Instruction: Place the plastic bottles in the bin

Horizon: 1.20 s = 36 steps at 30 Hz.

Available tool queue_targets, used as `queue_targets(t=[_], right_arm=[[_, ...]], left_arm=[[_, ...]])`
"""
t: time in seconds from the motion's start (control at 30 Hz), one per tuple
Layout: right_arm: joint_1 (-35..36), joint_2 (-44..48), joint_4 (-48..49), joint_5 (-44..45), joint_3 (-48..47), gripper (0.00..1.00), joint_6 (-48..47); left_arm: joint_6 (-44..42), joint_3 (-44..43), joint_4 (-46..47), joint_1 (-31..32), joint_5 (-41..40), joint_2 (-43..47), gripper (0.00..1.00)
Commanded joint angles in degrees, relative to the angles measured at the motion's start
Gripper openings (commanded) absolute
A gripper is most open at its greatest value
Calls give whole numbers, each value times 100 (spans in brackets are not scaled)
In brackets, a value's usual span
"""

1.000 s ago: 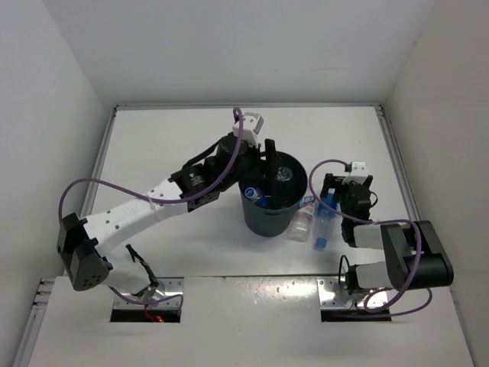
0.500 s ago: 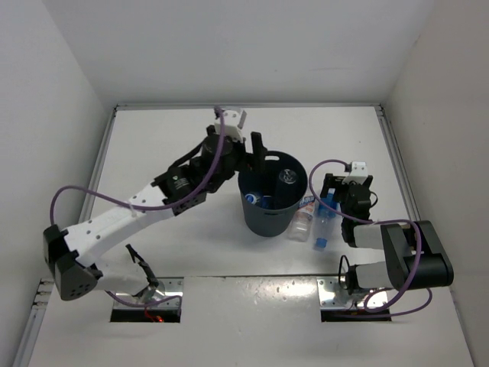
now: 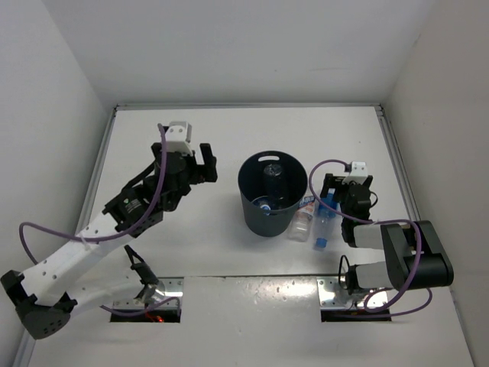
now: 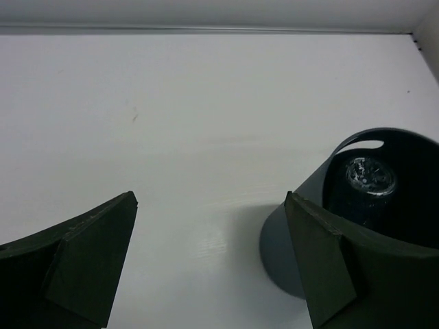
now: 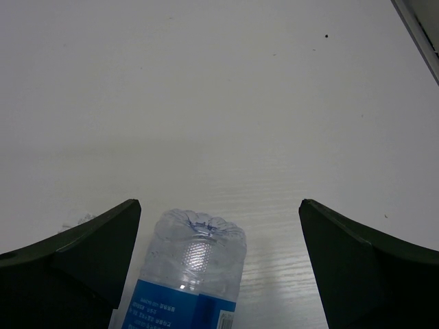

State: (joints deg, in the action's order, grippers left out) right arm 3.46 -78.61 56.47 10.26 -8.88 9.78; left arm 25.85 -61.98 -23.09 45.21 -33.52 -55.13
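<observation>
Bottles (image 3: 303, 219) outstanding: two lie just right of the bin (image 3: 256, 214), two sit inside. Left gripper (image 3: 205, 162) and right gripper (image 3: 330, 191) both gape empty, the right over one bottle. Expect light, thin, slippery walls, so you should pinch gently across the labelled middle.

Top camera looks down, sharing the bin (image 3: 260, 220) with left wrist view, a bottle (image 5: 195, 257) with right.

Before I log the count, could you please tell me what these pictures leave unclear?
- Top view: the bin is dark inside and its wall hides the floor, so the bottle count there is unsure.
- Left wrist view: a finger of the left pincer covers part of the bin.
- Right wrist view: the lower edge cuts off the bottle; its cap is unseen.
</observation>
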Motion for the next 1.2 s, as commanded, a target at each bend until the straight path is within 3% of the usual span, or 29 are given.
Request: queue_targets(t=[0.0, 0.3, 0.4, 0.5, 0.6, 0.67, 0.73, 0.8, 0.83, 0.9, 1.07, 1.17], right_arm=[[-21, 65, 259, -59, -175, 100, -3], [-215, 65, 207, -411, -175, 100, 50], [-23, 467, 251, 209, -122, 100, 155], [268, 1723, -1656, 1774, -524, 100, 889], [348, 2630, -3391, 2365, -1166, 100, 1367], [409, 2815, -5192, 2498, -1869, 100, 2358], [200, 2816, -6561, 1792, -2467, 100, 2529], [-238, 2624, -7252, 869, -2975, 100, 2529], [-432, 2370, -7847, -215, -3127, 100, 2459], [-819, 2149, -8316, -1058, -3312, 100, 2379], [-656, 2376, -8688, -745, -3102, 100, 2748], [-584, 2158, -8617, -999, -2926, 100, 2879]], left_arm=[[-202, -8, -300, -152, -217, 556, 97], [-748, -139, -908, -381, -428, 811, 99], [-748, 27, -908, -434, -428, 873, 99], [-520, 237, -908, -434, -323, 925, 99], [-467, 527, -715, -487, -121, 995, 99], [-553, 905, -444, -487, 3, 996, 99], [-554, 1142, -389, -487, 3, 857, 99], [-554, 1345, -74, -487, -67, 855, 99], [-554, 1590, 49, -487, -67, 855, 99], [-414, 1811, 287, -487, -67, 908, 99], [358, 2530, 367, -540, 20, 802, 99], [360, 2839, 595, -487, 82, 802, 99]])
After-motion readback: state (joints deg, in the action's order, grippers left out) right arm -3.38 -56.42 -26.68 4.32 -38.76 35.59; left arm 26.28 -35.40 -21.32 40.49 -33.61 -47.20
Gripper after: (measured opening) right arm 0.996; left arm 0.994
